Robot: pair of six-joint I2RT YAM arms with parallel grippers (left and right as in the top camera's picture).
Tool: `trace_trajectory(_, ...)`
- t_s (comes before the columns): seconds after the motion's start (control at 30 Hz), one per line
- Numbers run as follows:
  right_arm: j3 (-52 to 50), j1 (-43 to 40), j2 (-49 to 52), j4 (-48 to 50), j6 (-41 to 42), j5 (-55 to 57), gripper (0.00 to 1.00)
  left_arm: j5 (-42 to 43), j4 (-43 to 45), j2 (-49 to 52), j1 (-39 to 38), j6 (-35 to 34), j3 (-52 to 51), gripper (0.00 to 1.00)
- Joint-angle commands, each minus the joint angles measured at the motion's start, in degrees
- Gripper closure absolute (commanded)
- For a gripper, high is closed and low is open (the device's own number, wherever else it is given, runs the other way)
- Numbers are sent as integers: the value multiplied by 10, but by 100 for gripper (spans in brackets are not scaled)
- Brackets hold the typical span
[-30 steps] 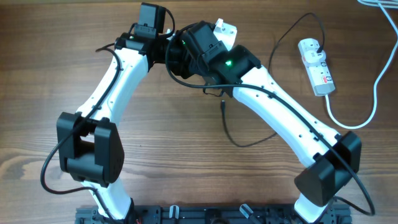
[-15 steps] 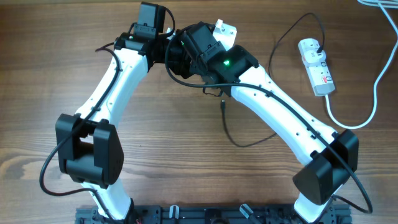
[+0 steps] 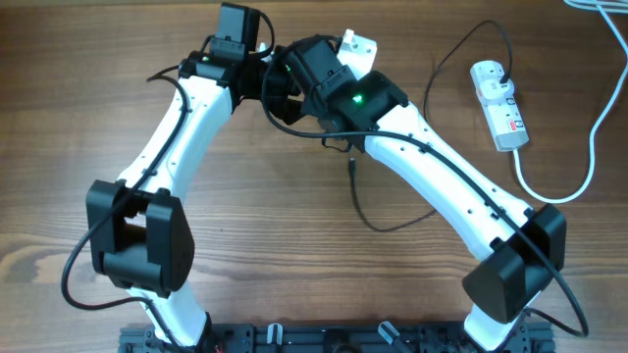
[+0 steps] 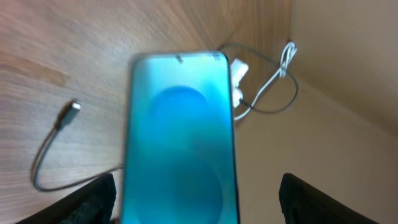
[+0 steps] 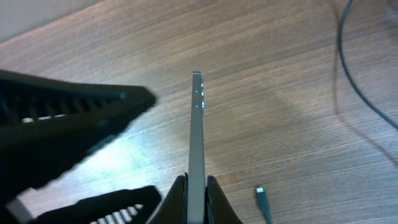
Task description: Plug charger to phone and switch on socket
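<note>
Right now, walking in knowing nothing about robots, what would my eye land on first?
The glowing teal phone, pinched edge-on in the right gripper where the two arms meet at the far middle of the table, with the left gripper open on either side of it. Then the charger's loose end lying nearby, and the white socket at the far right.

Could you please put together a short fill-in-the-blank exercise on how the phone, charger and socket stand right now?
1. The right pincer is shut on the phone, while the left pincer on either side of it is ____.
2. The charger is not plugged into the phone: its connector tip lies on the ____.
3. Seen from overhead, the socket lies on the robot's ____ side.

Missing words: open; table; right.
</note>
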Motion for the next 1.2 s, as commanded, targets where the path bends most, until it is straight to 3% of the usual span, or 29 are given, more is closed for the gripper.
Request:
trace_trajectory(0.0, 9, 2, -61, 3, 5, 55, 96, -17, 1, -17, 38, 2, 14, 0)
trace_trajectory(0.27, 9, 2, -140, 24, 115, 75, 96, 118, -7, -17, 68, -3, 14, 0)
trace_trajectory(0.4, 9, 2, -163, 24, 193, 42, 96, 196, -7, -17, 66, -50, 14, 0)
trace_trajectory(0.53, 6, 2, -161, 19, 254, -5, 96, 264, -6, -17, 66, -95, 14, 18)
trace_trajectory(0.67, -15, 2, -154, -8, 358, -2, 96, 315, -5, -17, 66, -97, 14, 18)
trace_trajectory(0.97, -78, 5, -151, 10, 511, -14, 96, 340, -5, -17, 66, -117, 14, 13)
trace_trajectory(1.17, -78, 5, -151, 49, 524, -51, 96, 356, -5, -17, 65, -137, 14, 14)
